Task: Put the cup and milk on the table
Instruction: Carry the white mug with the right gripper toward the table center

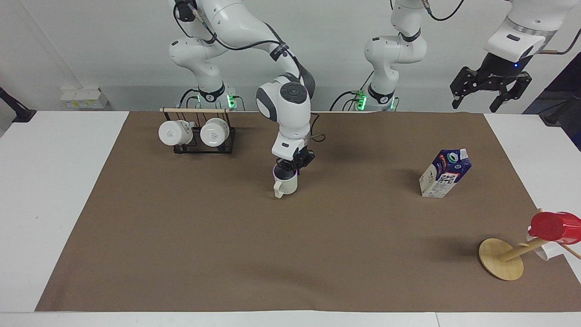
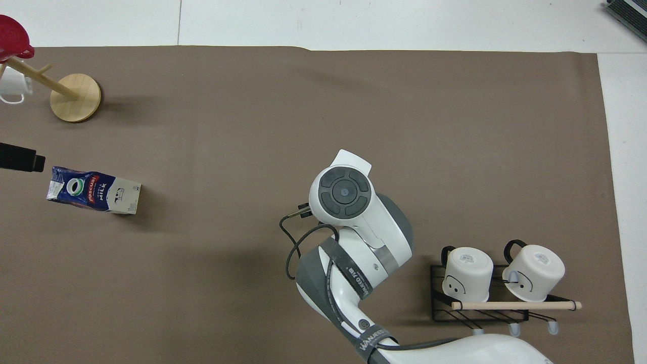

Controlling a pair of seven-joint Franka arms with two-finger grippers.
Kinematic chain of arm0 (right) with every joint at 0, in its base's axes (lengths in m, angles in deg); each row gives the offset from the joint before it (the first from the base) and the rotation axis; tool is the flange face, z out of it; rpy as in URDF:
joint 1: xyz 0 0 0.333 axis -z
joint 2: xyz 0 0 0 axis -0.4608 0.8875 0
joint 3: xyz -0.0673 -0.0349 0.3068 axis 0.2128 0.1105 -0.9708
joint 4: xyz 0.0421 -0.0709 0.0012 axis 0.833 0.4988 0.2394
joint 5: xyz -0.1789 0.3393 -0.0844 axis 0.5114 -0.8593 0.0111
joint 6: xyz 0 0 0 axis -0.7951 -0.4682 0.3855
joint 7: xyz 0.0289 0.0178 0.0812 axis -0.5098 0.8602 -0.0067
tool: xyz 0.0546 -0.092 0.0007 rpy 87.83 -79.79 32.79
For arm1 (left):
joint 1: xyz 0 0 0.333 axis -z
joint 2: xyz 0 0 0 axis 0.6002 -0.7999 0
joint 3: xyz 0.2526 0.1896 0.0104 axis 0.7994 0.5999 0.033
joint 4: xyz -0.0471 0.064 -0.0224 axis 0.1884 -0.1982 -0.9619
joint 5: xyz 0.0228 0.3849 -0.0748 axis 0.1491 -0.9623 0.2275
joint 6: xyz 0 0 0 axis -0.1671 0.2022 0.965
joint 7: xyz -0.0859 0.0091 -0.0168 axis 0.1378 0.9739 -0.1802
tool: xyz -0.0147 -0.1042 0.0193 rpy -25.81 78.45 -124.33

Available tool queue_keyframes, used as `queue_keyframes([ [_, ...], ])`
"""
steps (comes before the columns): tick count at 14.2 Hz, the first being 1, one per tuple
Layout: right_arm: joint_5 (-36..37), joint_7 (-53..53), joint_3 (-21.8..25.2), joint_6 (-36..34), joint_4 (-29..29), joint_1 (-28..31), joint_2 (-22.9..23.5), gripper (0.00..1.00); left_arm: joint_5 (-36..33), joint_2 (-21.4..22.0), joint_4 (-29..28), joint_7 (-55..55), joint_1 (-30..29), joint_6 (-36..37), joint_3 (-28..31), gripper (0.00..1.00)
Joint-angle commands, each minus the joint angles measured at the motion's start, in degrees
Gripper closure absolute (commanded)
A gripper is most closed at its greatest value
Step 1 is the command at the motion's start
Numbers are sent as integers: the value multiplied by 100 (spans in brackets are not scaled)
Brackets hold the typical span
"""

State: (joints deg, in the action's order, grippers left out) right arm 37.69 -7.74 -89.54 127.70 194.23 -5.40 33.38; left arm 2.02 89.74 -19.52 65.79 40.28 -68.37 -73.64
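facing: your right gripper (image 1: 292, 167) is clamped on the cup (image 1: 285, 182), upright, directly below it, at the table (image 1: 190, 236); milk (image 1: 445, 173) toward left arm's end, under your waiting, spread left gripper (image 1: 490, 88) | overhead: the right arm hides the cup; milk (image 2: 93, 191) well apart from the cup rack (image 2: 498, 293).

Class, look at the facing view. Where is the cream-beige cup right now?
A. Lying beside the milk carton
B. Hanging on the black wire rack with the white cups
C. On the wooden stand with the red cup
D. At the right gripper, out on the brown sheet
D. The cup sits directly under the right gripper, whose jaws reach into its rim, apart from the rack, the wooden stand and the milk.
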Motion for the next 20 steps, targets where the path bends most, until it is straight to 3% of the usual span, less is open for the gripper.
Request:
queue_keyframes([
  [1,95,52,-7,195,114,-12,-43,100,-6,83,-84,-13,-23,-23,2,0],
  [8,78,-1,2,335,141,-109,19,100,-6,83,-84,-22,-23,-41,2,0],
  [9,34,-18,2,335,141,-109,27,94,-6,83,-84,-22,-23,-41,2,0],
  [11,-10,-35,2,335,141,-100,27,73,-6,83,-84,-22,-23,-41,2,0],
  [13,-19,-79,2,318,141,-65,36,65,-6,83,-84,-22,-23,-41,2,0],
  [16,-28,-123,2,300,106,-39,45,65,-6,83,-84,-13,-23,-41,2,0],
  [17,-28,-167,2,248,62,-39,45,59,-6,83,-84,-22,-23,-32,2,0],
  [18,-28,-220,2,247,53,-30,27,39,-6,83,-84,-22,-23,-32,2,0],
  [19,-37,-229,2,230,53,-30,-25,0,-6,83,-84,-22,-32,-32,2,0],
  [20,-45,-229,10,204,53,-21,-69,0,-6,83,-84,-13,-23,-32,2,0],
])
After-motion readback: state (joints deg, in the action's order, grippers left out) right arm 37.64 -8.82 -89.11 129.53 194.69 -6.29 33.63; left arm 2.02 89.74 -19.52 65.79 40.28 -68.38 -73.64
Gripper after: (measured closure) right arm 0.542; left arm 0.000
